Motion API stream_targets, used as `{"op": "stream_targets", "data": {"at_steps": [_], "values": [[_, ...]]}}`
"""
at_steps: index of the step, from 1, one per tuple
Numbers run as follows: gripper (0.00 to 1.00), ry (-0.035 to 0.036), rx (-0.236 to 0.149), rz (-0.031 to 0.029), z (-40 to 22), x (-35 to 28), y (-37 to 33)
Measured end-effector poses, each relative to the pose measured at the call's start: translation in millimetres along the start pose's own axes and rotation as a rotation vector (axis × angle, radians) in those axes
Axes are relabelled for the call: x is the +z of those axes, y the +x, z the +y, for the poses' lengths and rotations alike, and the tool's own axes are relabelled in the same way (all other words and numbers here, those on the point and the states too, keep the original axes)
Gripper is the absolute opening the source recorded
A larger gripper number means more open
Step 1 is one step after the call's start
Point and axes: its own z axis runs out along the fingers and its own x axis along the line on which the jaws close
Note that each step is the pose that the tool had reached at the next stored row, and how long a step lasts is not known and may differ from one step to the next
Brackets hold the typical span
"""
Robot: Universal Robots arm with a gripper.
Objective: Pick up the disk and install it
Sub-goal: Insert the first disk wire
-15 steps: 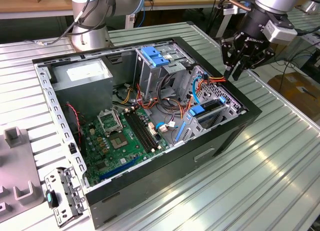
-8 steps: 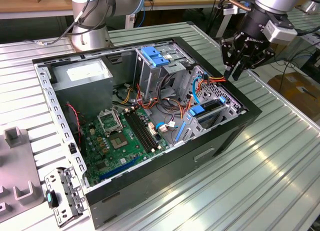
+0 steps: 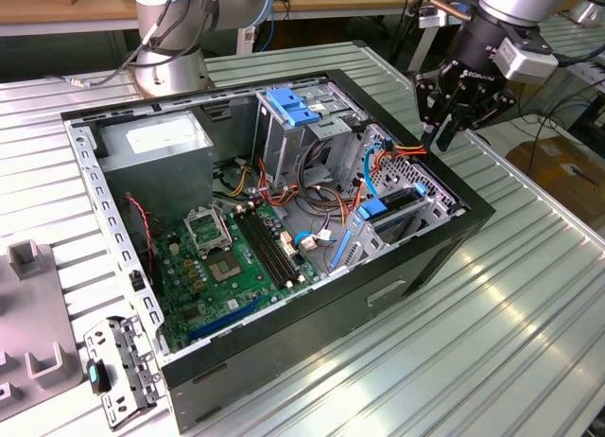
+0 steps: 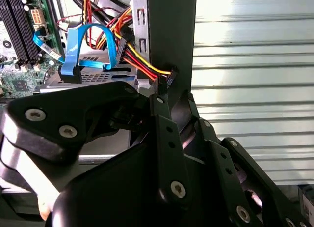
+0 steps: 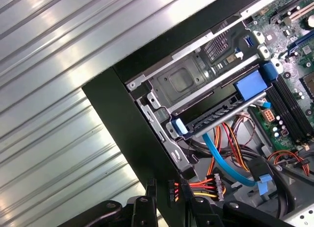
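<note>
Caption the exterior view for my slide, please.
Gripper at the rim of the open computer case, beside red, orange and yellow cables.

The gripper (image 3: 437, 139) and computer case (image 3: 378, 295) are black, the motherboard (image 3: 236, 267) green, the table (image 3: 510, 314) ribbed silver.

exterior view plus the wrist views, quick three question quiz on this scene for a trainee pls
1. True or false: the hand is at the rim of the open computer case, next to a power connector with red and yellow wires.
2. The flat data cable inside the case is: A blue, B green, C white.
3. What does the case rest on?
Key: 1 true; 2 A; 3 a ribbed metal table.
</note>
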Motion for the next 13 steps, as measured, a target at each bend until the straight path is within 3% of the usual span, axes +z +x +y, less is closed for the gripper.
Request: {"op": "stream_targets", "data": {"at_steps": [3, 9, 11, 13], "values": [[0.32, 0.0008, 0.000, -0.0005, -2.4, 3.3, -1.8], [0.30, 0.0121, 0.000, -0.0075, -2.5, 9.0, -2.1], [0.17, 0.0138, 0.000, -0.0086, -2.8, 7.6, -2.3], [0.16, 0.0138, 0.000, -0.0086, -3.0, 4.0, -2.4]]}}
